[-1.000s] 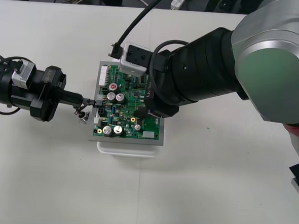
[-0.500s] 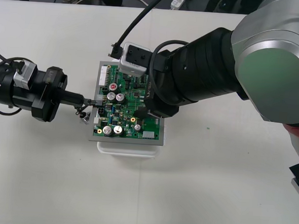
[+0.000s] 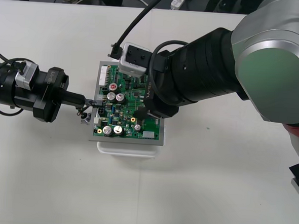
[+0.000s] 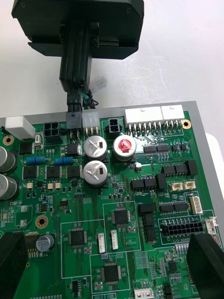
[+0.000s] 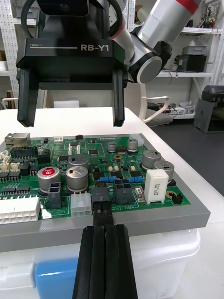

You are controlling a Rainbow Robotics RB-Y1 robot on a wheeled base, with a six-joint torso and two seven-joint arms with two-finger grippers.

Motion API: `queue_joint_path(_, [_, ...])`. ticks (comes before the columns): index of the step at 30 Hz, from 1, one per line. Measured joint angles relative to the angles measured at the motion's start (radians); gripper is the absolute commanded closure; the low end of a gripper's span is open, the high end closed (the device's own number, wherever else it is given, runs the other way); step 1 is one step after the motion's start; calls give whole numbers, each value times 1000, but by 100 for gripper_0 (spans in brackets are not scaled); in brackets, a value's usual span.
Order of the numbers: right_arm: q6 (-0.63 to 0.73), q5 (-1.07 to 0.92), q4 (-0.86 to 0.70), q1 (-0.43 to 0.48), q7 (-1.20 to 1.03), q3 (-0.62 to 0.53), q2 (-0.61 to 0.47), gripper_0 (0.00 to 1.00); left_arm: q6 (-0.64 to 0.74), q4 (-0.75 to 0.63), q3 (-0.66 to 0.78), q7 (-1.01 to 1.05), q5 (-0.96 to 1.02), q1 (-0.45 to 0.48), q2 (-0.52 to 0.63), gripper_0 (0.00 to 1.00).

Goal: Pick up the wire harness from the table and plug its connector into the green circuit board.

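The green circuit board (image 3: pixel 120 116) lies on its white base (image 3: pixel 128 149) mid-table. My left gripper (image 3: pixel 92 103) reaches in from the left, shut on the harness's small black plug (image 5: pixel 101 196). The plug (image 4: pixel 73 120) stands at the board's left-edge connector row, beside a white header (image 4: pixel 91 120); whether it is fully seated I cannot tell. The harness wires and clear plastic connector hang just in front of the fingers, off the board's edge. My right gripper (image 3: pixel 142 109) hovers open over the board's middle, its fingers (image 4: pixel 205 261) far apart with nothing between them.
The right arm's thick black and silver links (image 3: pixel 228 71) cover the board's right side and the table beyond. A black cable (image 3: pixel 137 20) arches over the table behind the board. Bare table stretches in front of the base.
The left gripper has crept slightly right, pressing the plug closer against the board's edge connectors. The hanging connector has shifted with it. The right arm has stayed still.
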Motion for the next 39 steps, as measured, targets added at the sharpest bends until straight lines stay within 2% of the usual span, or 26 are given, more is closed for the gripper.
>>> queue_joint_path(39, [0, -3, 0, 0, 0, 0, 3, 0, 0, 4, 0, 2, -1, -6, -18, 100])
